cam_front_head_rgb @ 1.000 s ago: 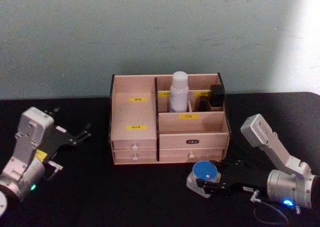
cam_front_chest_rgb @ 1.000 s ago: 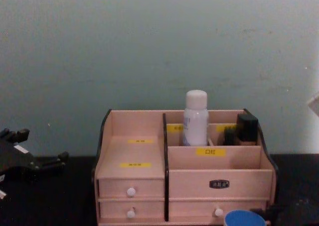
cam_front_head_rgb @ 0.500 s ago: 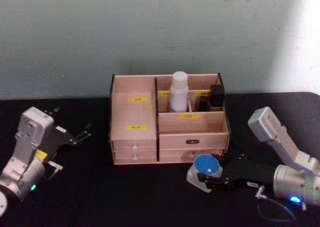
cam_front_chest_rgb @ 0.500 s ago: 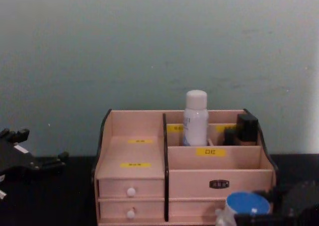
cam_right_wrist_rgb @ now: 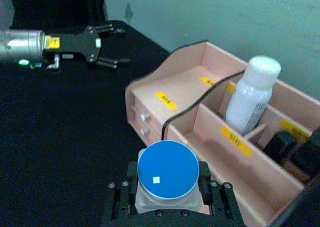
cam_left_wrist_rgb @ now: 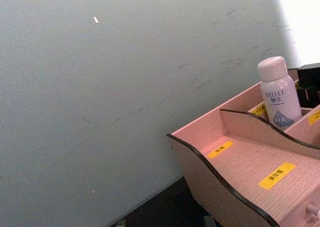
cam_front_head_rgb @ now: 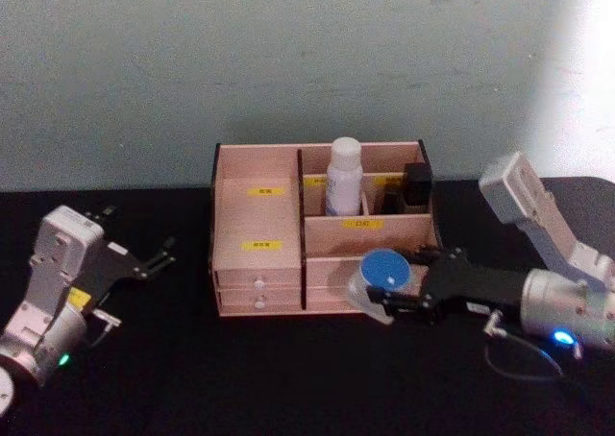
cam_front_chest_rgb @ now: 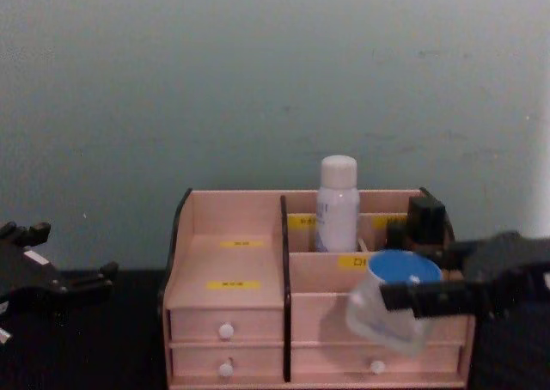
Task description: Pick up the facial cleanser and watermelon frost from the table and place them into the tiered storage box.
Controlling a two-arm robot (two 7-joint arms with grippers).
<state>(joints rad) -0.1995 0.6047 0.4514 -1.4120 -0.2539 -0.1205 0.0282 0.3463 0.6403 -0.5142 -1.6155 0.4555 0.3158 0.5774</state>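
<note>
Black bench point(cam_front_head_rgb: 240, 378) up front, and over on its left side the left claw point(cam_front_head_rgb: 144, 258) sits parked, fingers spread wide, holding nothing. Now the action: the right claw point(cam_right_wrist_rgb: 168, 194) has hoisted the squat translucent jar with the round blue lid point(cam_front_head_rgb: 384, 267) clear off the bench. Half a second back the jar was still down low by the drawers. Now it hangs just in front of the pale pink wooden tiered storage box point(cam_front_head_rgb: 255, 263), near its right-hand front compartment. The claw is closed on the jar's two sides, a firm hold. That looks like the lift done and the carry-over begun, though it likely needs more height to clear the front wall. Farther back, a white plastic bottle point(cam_front_head_rgb: 343, 177) already stands upright in a rear compartment, with a small black object point(cam_front_head_rgb: 416, 186) one compartment over. Grey-green wall behind.
</note>
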